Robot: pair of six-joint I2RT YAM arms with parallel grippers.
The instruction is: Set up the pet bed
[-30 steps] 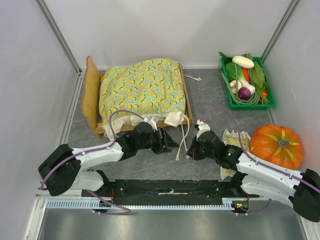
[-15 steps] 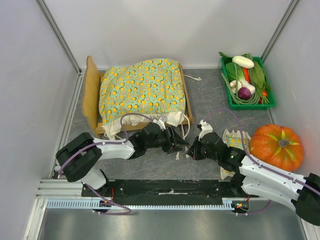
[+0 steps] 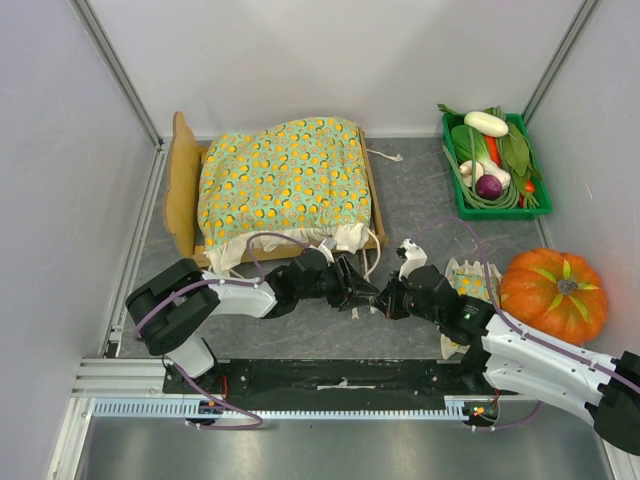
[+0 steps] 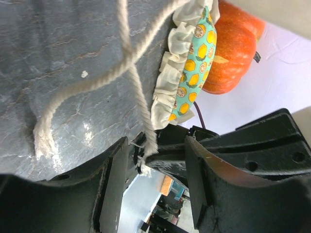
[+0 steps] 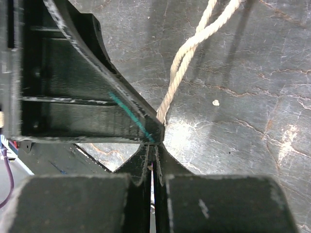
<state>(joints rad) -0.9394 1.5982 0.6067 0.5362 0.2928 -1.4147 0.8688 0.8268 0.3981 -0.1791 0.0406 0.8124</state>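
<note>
The right end effector [image 3: 386, 302] pinches the cream twisted cord [image 5: 187, 53] tight; the left end effector [image 3: 363, 291], jaws apart, straddles it. The light-wood wavy-headboard pet bed [image 3: 183, 185] sits back-left on the bench [image 3: 420, 205]. Left should close with the cord centred.

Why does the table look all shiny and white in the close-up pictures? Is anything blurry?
Left wrist view: lamp glare whitens the grey table near the rope, and the camera's own fingers look dark and soft. Right wrist view: a bright glare patch sits beside the rope. Top view: even light, sharp.
</note>
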